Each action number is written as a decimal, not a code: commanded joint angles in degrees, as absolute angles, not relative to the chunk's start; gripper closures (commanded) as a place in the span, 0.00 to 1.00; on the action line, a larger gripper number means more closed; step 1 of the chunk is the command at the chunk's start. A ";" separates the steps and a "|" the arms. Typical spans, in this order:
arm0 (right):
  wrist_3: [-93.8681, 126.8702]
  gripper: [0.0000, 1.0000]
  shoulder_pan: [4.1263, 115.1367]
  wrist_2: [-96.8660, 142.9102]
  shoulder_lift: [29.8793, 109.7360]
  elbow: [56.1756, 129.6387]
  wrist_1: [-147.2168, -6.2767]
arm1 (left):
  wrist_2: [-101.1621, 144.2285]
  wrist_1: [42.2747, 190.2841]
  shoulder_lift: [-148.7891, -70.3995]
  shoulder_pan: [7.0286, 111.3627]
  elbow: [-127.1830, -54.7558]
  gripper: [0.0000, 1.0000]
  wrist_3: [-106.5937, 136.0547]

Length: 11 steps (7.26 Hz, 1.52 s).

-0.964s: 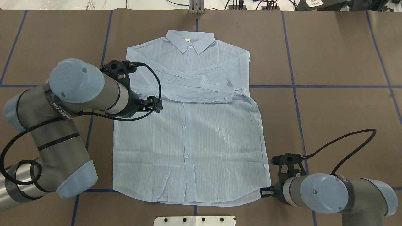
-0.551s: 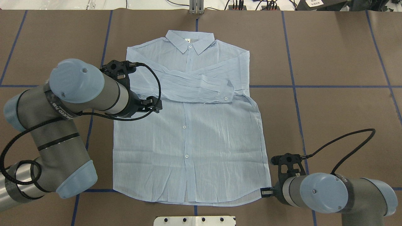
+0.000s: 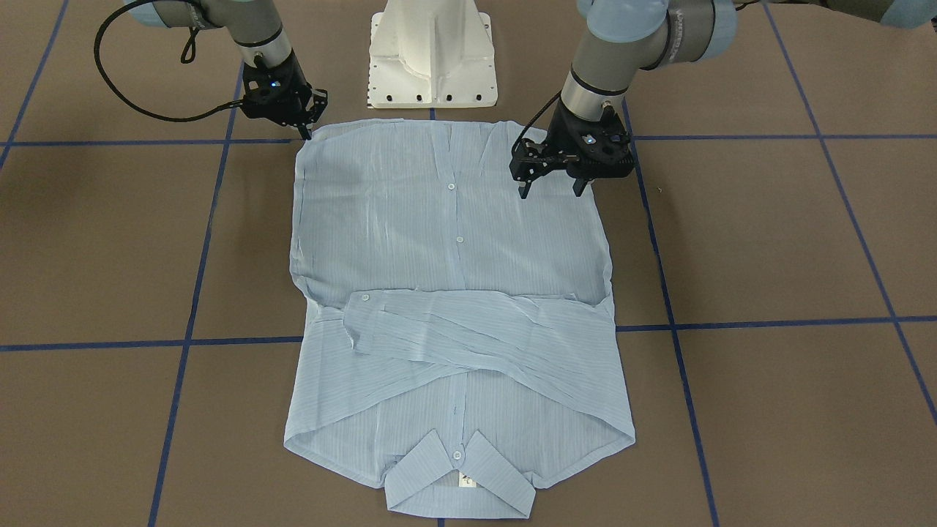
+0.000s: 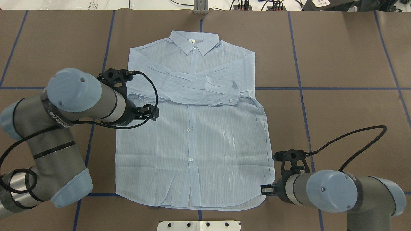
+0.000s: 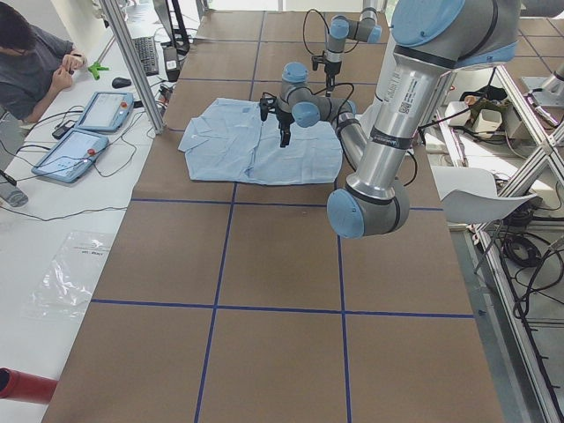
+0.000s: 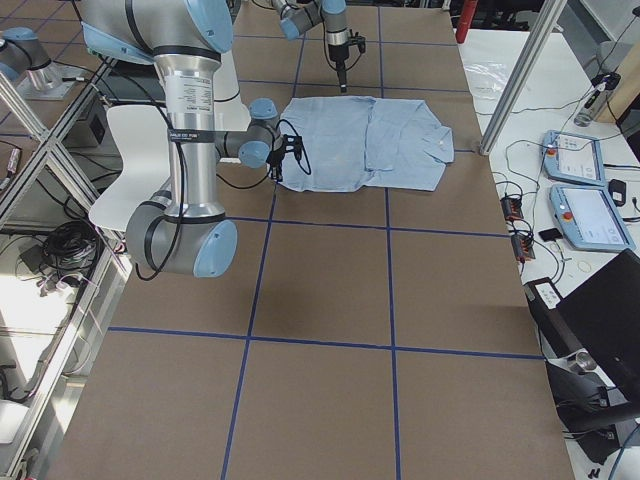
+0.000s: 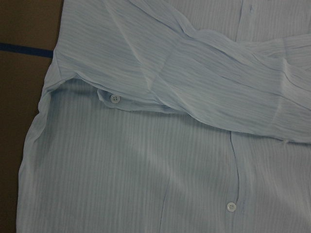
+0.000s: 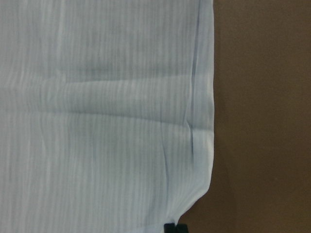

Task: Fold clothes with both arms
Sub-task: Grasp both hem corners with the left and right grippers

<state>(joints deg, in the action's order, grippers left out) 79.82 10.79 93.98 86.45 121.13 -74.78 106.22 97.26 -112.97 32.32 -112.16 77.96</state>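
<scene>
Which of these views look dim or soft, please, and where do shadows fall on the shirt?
Overhead view: sharp, evenly lit, the shirt casts almost no shadow. Left wrist view: dim and bluish, with a dark band under the folded sleeve. Right wrist view: also dim and slightly soft, the fine stripes less crisp.

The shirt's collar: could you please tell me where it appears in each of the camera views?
Front-facing: collar, bottom centre.
Overhead: collar, top centre.
Exterior left: collar at the left end of the shirt.
Exterior right: collar at its right end.
Left wrist: not in it.
Right wrist: not in it.
Shared landmark: the crossed sleeves, lying beside the collar on its hem side.
</scene>
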 commanded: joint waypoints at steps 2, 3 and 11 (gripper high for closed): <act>79.89 1.00 11.51 93.25 84.82 121.46 -74.62 | 102.40 101.95 -100.33 24.55 -119.84 0.01 86.54; 79.89 1.00 11.86 93.34 84.12 121.38 -74.62 | 100.04 101.95 -98.80 20.35 -120.49 0.02 91.10; 79.89 1.00 12.48 93.51 83.76 121.29 -74.62 | 95.27 102.48 -95.80 12.49 -116.54 0.20 96.24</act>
